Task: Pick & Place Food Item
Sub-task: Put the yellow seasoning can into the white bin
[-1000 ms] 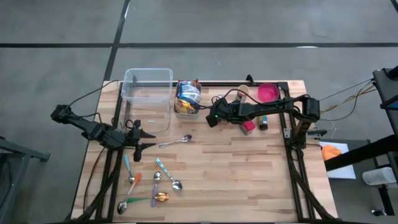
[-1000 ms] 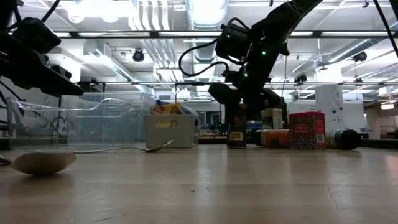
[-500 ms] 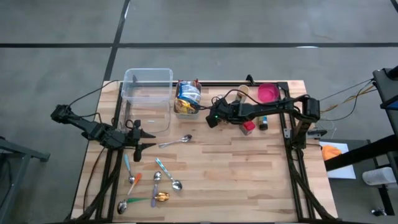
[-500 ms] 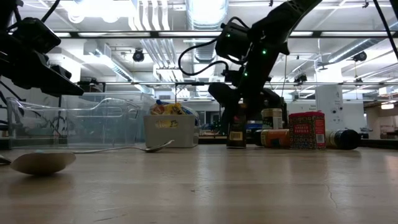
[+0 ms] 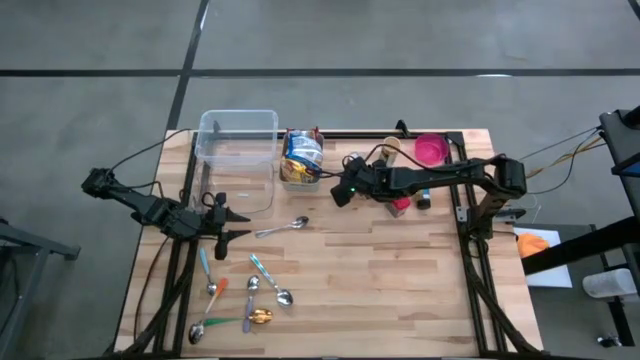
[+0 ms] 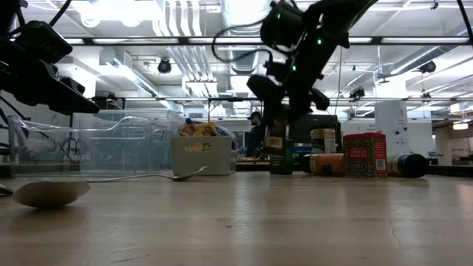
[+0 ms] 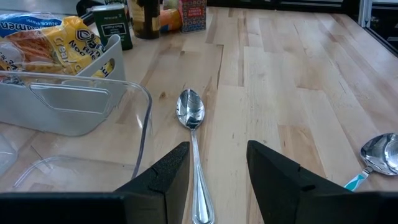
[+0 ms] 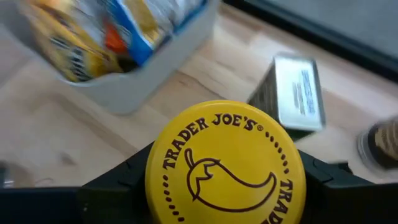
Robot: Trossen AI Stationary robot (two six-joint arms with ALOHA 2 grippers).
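At the near left of the light wooden table [image 5: 400, 280] lies a cluster of metal spoons with coloured handles [image 5: 245, 295], and a little beyond them a single plain steel spoon [image 5: 283, 227]. The left gripper [image 5: 225, 218] hovers near this spoon, at the near side of the clear plastic bin [image 5: 237, 145]; its fingers stand partly apart with nothing between them, and that arm looks to be waiting.

Further back, just right of centre, the right gripper [image 5: 343, 190] has its fingers closed round a dark jar with a yellow lid printed with a chilli pepper [image 8: 227, 165]. In the level view the jar [image 6: 276, 139] has risen since half a second ago: then it sat low by the tabletop, now it hangs clear of it, and the arm has moved mainly upward. I judge the pick done and the carry begun.

Just left of the gripper is the grey rectangular tray of food packets [image 5: 300, 165], and at the far right stand the remaining items: a red tin [image 6: 363, 155], a small dark box [image 8: 292, 96] and a pink bowl [image 5: 431, 150].

The jar looks to have little clearance over the tray's rim, so any move toward it wants more height. The near right half of the table is bare.
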